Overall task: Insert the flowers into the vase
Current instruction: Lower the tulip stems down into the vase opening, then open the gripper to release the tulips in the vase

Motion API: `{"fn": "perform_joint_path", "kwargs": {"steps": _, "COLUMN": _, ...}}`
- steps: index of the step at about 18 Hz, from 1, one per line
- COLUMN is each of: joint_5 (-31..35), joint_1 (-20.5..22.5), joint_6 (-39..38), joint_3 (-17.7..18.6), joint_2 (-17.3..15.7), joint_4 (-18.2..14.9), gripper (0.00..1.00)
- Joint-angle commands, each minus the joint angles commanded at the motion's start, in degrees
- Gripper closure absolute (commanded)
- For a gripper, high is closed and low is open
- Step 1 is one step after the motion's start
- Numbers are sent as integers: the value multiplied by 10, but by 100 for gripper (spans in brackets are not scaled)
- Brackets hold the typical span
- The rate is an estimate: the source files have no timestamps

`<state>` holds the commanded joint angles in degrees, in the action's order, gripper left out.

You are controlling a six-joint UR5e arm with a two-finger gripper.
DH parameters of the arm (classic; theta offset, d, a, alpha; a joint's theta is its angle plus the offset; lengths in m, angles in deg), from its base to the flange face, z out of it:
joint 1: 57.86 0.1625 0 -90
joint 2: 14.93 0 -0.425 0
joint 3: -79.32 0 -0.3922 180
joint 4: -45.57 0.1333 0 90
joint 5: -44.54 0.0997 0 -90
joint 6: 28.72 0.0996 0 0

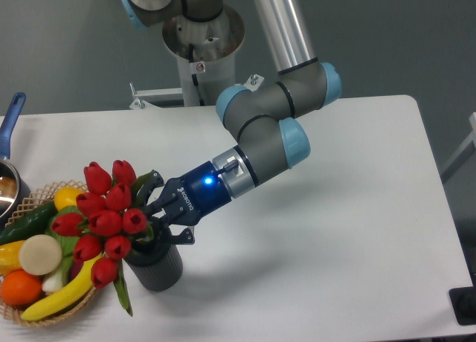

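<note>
Gripper (152, 208) pinches the flowers (104, 219) at the stem end, just above the vase (154, 262), fingers closed on the stems. Bunch is held roughly upright, buds pointing up over the basket (44, 305) rim, leaves hanging past the vase's left side. Stem tips look to be at or just inside the vase mouth; can't tell how deep. To do it well: keep the wrist as it is so the stems stay vertical, centre them over the opening, lower straight, release only once seated. Vase stands upright on the surface (335, 230); side load could tip it
</note>
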<state>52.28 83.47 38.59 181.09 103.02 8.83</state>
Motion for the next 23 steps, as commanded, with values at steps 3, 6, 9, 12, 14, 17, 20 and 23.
{"fn": "perform_joint_path", "kwargs": {"steps": 3, "joint_5": 0, "joint_1": 1, "joint_6": 32, "joint_3": 18, "joint_2": 9, "joint_4": 0, "gripper": 73}}
{"fn": "perform_joint_path", "kwargs": {"steps": 6, "joint_5": 0, "joint_1": 4, "joint_6": 33, "joint_3": 28, "joint_2": 10, "joint_4": 0, "gripper": 73}}
{"fn": "perform_joint_path", "kwargs": {"steps": 9, "joint_5": 0, "joint_1": 4, "joint_6": 47, "joint_3": 29, "joint_2": 14, "joint_4": 0, "gripper": 72}}
{"fn": "perform_joint_path", "kwargs": {"steps": 12, "joint_5": 0, "joint_1": 4, "joint_6": 48, "joint_3": 27, "joint_2": 14, "joint_4": 0, "gripper": 58}}
{"fn": "perform_joint_path", "kwargs": {"steps": 14, "joint_5": 1, "joint_1": 4, "joint_6": 49, "joint_3": 25, "joint_2": 15, "joint_4": 0, "gripper": 46}}
{"fn": "perform_joint_path", "kwargs": {"steps": 17, "joint_5": 6, "joint_1": 8, "joint_6": 53, "joint_3": 21, "joint_2": 13, "joint_4": 1, "gripper": 27}}
{"fn": "perform_joint_path", "kwargs": {"steps": 20, "joint_5": 9, "joint_1": 12, "joint_6": 53, "joint_3": 21, "joint_2": 9, "joint_4": 1, "gripper": 4}}
{"fn": "perform_joint_path", "kwargs": {"steps": 23, "joint_5": 13, "joint_1": 19, "joint_6": 53, "joint_3": 23, "joint_2": 0, "joint_4": 0, "gripper": 0}}
